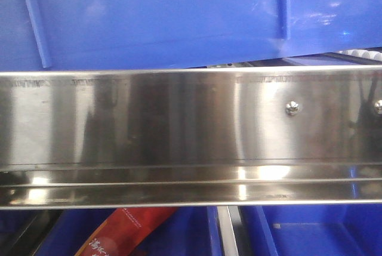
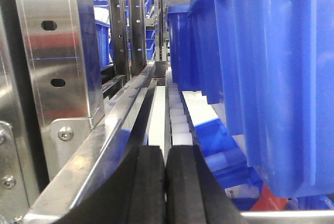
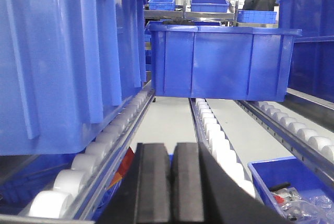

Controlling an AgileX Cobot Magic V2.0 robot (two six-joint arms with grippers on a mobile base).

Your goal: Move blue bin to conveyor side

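The blue bin (image 1: 161, 17) fills the top of the front view, resting on the steel rack just above its front rail. In the left wrist view its ribbed side (image 2: 282, 78) rises close on the right; in the right wrist view its side (image 3: 57, 62) stands close on the left, on white rollers. My left gripper (image 2: 166, 182) is shut with nothing between its black pads, low beside the bin's left end. My right gripper (image 3: 172, 182) is likewise shut and empty, beside the bin's right end. The conveyor is out of view.
A shiny steel rail (image 1: 179, 119) spans the front. Roller tracks (image 3: 219, 140) run back to a second blue crate (image 3: 222, 62). More crates (image 2: 182, 41) line up behind. A steel upright (image 2: 57, 51) stands left. Lower crates hold a red packet (image 1: 128, 235) and bagged items (image 3: 292, 198).
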